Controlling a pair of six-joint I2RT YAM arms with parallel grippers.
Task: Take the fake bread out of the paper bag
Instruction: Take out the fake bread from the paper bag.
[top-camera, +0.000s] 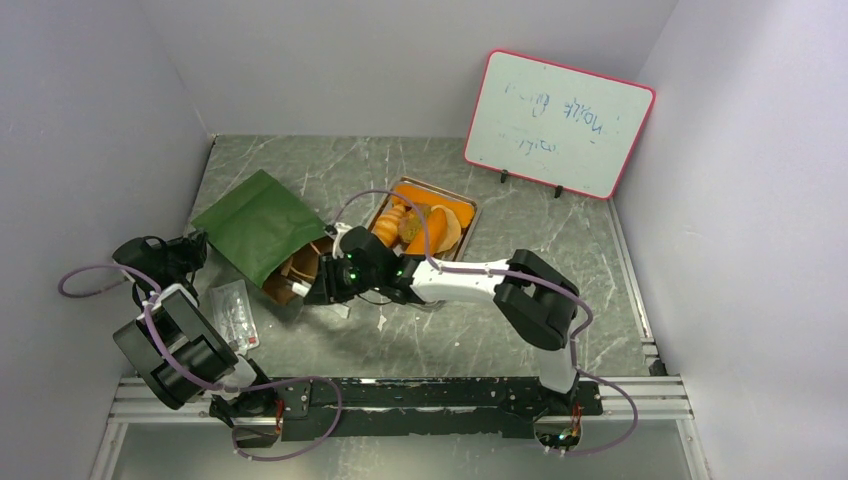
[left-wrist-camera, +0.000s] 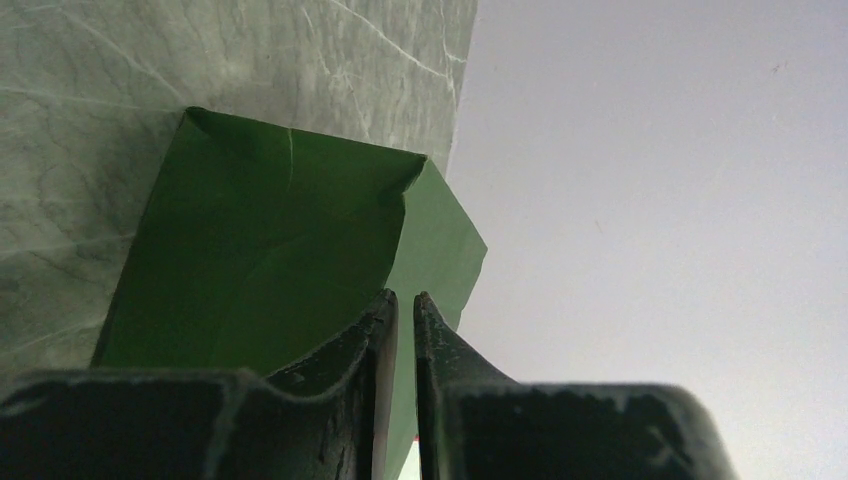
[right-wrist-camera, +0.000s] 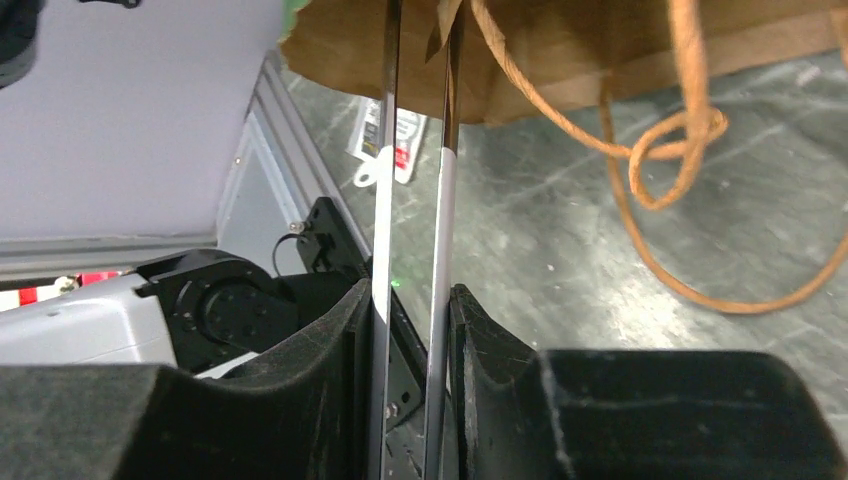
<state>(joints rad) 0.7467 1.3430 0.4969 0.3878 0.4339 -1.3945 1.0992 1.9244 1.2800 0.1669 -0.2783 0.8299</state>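
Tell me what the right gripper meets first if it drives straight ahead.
The paper bag: the right gripper points at its brown mouth, where the metal tongs it holds seem to reach.

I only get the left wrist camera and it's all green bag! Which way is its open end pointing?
Observer: The paper bag lies on its side, mouth toward the right pincer.
Kid: Is that pincer holding anything?
Observer: Yes, two thin shiny strips that reach to the brown rim.
Kid: Any bread out already?
Observer: Orange bread-like pieces sit in a tray beyond the bag.
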